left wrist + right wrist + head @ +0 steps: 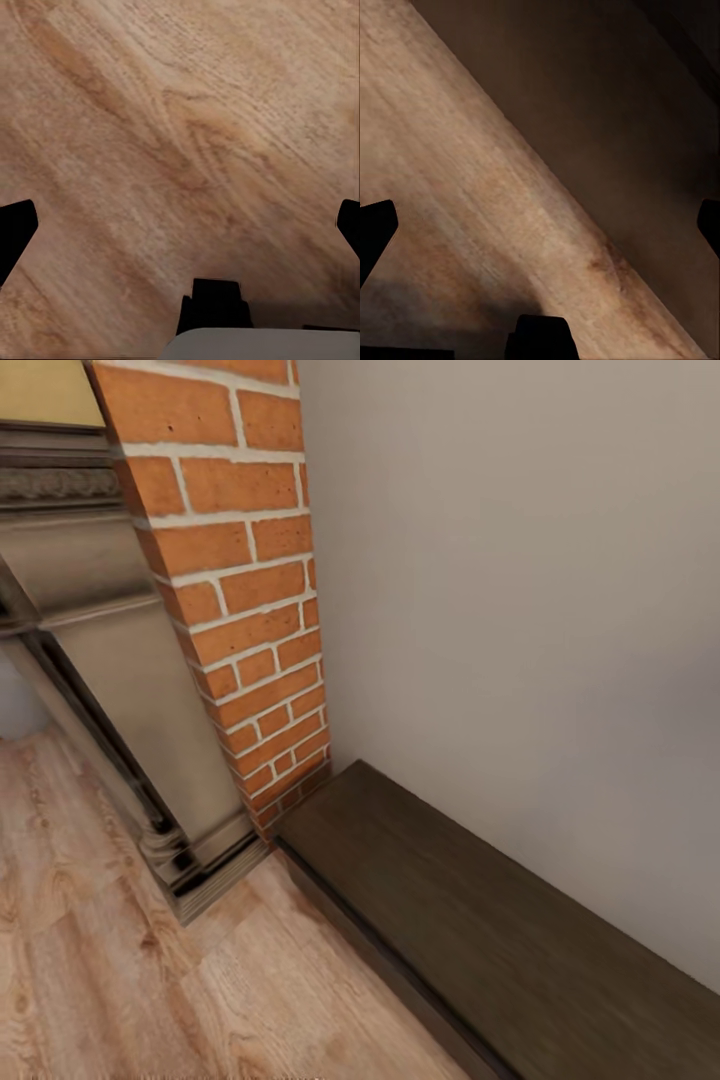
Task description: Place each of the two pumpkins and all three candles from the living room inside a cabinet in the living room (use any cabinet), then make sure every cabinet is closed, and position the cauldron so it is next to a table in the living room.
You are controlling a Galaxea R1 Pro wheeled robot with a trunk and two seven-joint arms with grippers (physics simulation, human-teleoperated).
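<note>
Cabinet [500, 930] runs low along the wall beside the brick fireplace [235, 590], top bare, fronts seemingly shut; left gripper [184, 217] and right gripper [544, 217] hang spread wide and empty over plank floor [120, 980], likely carried idle while driving.

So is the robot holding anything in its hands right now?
No. The left gripper and the right gripper are both open, with just floor between their fingers.

The right gripper [540, 217] hangs with its black fingertips [375, 229] spread wide apart, nothing between them. Light wooden floor [472, 195] runs from ten o'clock to five o'clock, meeting the cabinet's [607, 112] dark-brown front.
</note>
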